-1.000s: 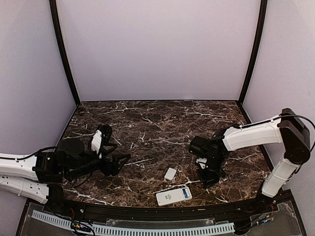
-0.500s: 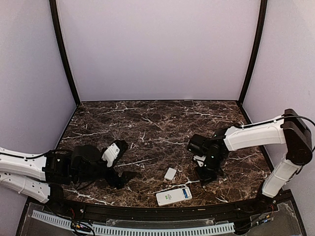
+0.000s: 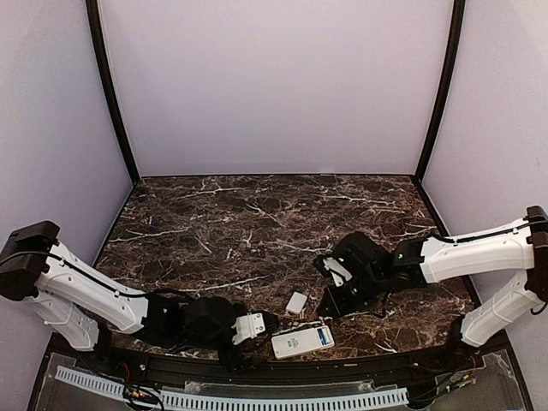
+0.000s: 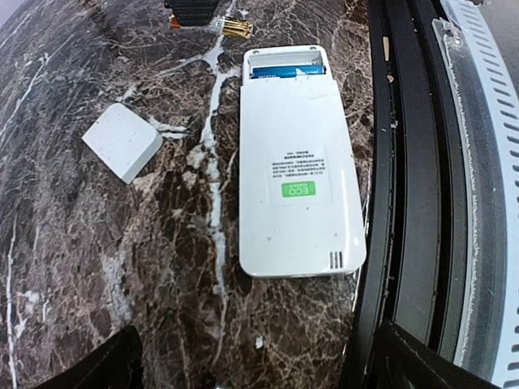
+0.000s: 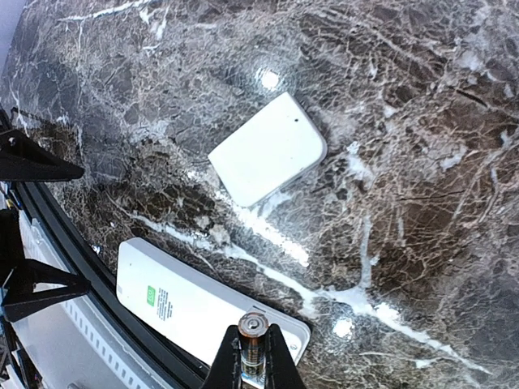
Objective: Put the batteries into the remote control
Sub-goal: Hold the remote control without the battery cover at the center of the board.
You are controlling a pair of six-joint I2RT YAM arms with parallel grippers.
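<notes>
The remote control lies face down by the table's front edge. Its battery bay is open at the far end, and one blue battery lies in it. My left gripper is open wide just short of the remote's near end, holding nothing. My right gripper is shut on a second battery, copper end up, and hovers over the remote's bay end. In the left wrist view that battery shows just beyond the bay.
A small white cover plate lies on the marble just behind the remote. The black raised rail of the table's front edge runs right beside the remote. Purple walls enclose the back and sides.
My left arm has swung from the table's left side down to the front edge beside the remote, opening wide. My right gripper has come nearer to the remote, still holding its battery.
</notes>
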